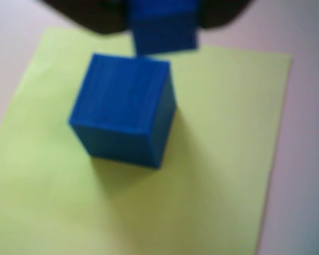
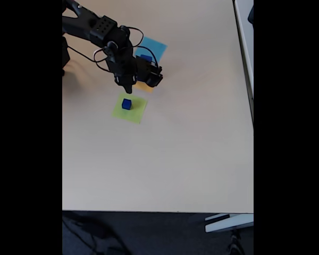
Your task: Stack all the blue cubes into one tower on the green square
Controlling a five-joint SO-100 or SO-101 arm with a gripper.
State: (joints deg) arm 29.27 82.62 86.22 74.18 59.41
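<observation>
In the wrist view a blue cube point(image 1: 125, 114) stands on the green square point(image 1: 218, 159), turned a little askew to the paper's edges. My gripper point(image 1: 164, 21) is shut on a second, smaller-looking blue cube point(image 1: 165, 32), held just above and behind the first one, apart from it. Dark fingers flank the held cube on both sides. In the fixed view the gripper point(image 2: 128, 89) hangs over the far edge of the green square point(image 2: 135, 112), where the standing cube point(image 2: 127, 104) rests. A third blue cube point(image 2: 145, 57) sits on the light blue square point(image 2: 155, 48).
An orange-yellow square point(image 2: 145, 86) peeks out from under the gripper, between the green and light blue squares. The arm point(image 2: 95, 26) reaches in from the top left, trailing black cables. The table edge point(image 2: 149, 211) runs along the bottom.
</observation>
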